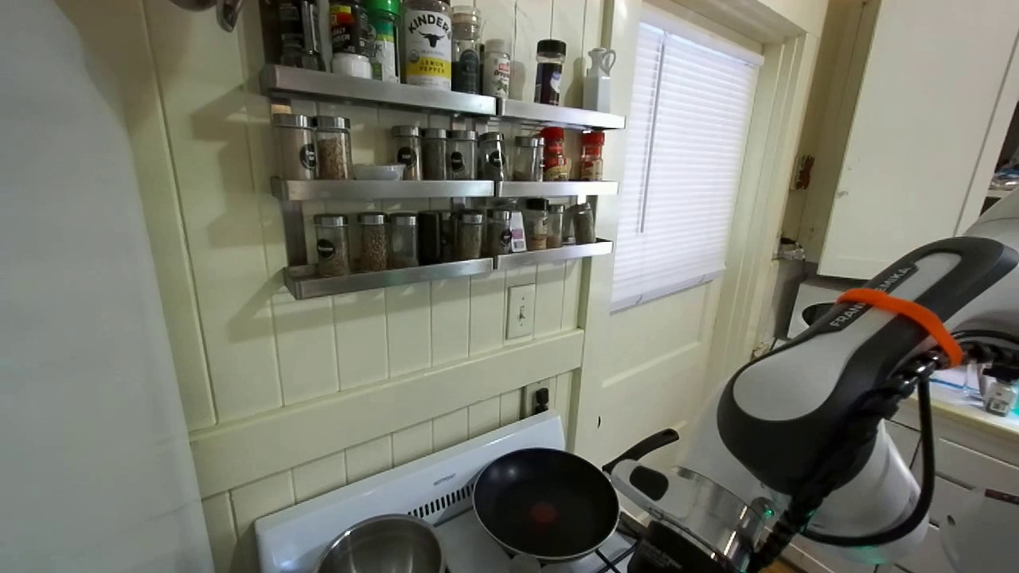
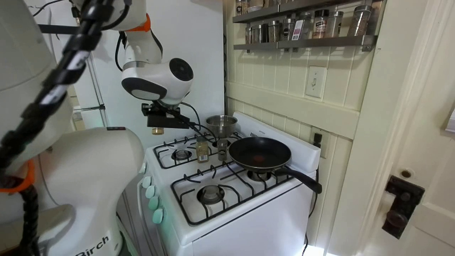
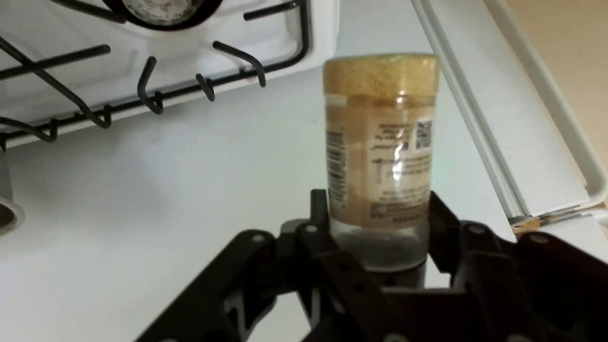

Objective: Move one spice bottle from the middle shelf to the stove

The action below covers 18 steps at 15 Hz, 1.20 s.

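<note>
One downward-bent arm [image 2: 153,76], spice bottle [image 3: 380,152] in its tool [image 3: 376,199]

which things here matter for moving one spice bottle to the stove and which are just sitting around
For the job:
gripper
held spice bottle
middle shelf
stove

Just sitting around:
frying pan
metal bowl
yellowish jar on the stove
slimmer jar beside it

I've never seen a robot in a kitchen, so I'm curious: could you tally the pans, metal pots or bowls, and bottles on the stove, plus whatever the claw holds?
Frying pan: 1
Metal pot or bowl: 1
Standing bottles on the stove: 2
Held bottle in the claw: 1
Total: 5
</note>
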Each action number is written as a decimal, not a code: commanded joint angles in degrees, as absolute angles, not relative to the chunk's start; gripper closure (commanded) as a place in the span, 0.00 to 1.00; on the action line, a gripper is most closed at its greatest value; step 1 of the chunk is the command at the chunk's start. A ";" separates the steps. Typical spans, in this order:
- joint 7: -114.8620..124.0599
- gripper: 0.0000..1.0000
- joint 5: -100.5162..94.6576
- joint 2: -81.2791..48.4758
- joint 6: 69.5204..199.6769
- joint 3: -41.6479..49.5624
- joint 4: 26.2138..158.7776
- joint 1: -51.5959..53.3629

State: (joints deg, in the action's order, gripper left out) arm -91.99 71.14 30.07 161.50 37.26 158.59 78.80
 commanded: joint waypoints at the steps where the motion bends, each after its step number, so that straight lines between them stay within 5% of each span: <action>1: -101.52 0.75 76.60 24.55 161.77 36.32 158.59 76.67; 2: -101.18 0.75 77.16 23.58 161.78 36.32 158.60 76.32; 3: -92.81 0.50 72.15 26.81 161.50 37.18 158.60 77.68; 9: -93.53 0.50 72.79 24.41 161.50 36.88 158.55 77.01; 10: -93.62 0.75 72.81 24.41 161.50 36.88 158.55 77.00; 18: -109.39 0.75 89.14 29.78 172.63 37.79 157.27 80.31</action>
